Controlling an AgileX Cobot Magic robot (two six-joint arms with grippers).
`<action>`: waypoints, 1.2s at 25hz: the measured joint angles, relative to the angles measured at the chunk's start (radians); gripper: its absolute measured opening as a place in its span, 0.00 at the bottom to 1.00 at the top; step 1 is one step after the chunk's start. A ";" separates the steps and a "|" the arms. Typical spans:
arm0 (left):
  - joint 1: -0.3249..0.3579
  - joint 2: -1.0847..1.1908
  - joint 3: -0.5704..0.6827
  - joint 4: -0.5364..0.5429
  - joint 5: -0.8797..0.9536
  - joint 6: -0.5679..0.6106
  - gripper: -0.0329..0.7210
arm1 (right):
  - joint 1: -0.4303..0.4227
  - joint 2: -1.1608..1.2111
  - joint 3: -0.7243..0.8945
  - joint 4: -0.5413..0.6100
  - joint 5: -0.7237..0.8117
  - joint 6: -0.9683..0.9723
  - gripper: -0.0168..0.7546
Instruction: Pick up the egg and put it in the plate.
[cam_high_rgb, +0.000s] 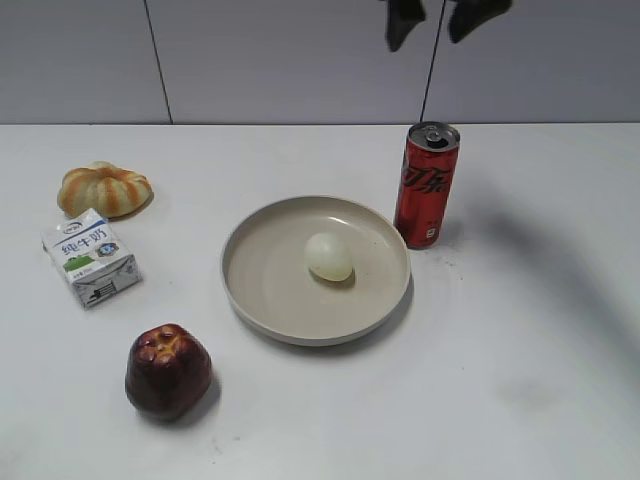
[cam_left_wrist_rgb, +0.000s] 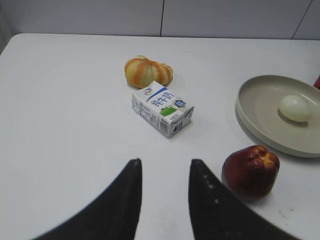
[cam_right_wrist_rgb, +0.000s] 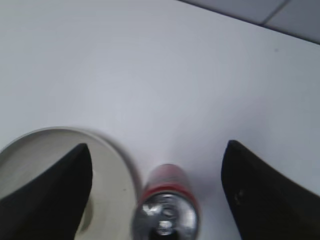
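The pale egg (cam_high_rgb: 329, 257) lies inside the beige plate (cam_high_rgb: 250, 270), a little right of its centre. The left wrist view shows the egg (cam_left_wrist_rgb: 295, 108) in the plate (cam_left_wrist_rgb: 255, 107) at the right edge. My right gripper (cam_high_rgb: 447, 20) hangs open and empty high above the table, over the red can; its fingers (cam_right_wrist_rgb: 157, 150) are spread wide, and the left finger hides most of the egg in that view, where part of the plate (cam_right_wrist_rgb: 115, 165) shows. My left gripper (cam_left_wrist_rgb: 165, 167) is open and empty above bare table, left of the apple.
A red soda can (cam_high_rgb: 426, 185) stands upright just right of the plate, also in the right wrist view (cam_right_wrist_rgb: 167, 205). A dark red apple (cam_high_rgb: 167, 370), a milk carton (cam_high_rgb: 90, 257) and a ribbed orange bun (cam_high_rgb: 104, 189) sit to the left.
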 joint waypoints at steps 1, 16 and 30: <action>0.000 0.000 0.000 0.000 0.000 0.000 0.35 | -0.032 -0.001 0.000 0.000 0.001 0.001 0.80; 0.000 0.000 0.000 0.000 0.000 -0.002 0.35 | -0.295 -0.367 0.498 -0.027 0.001 -0.059 0.79; 0.000 0.000 0.000 0.000 0.000 0.000 0.35 | -0.294 -1.204 1.529 -0.079 -0.190 -0.108 0.79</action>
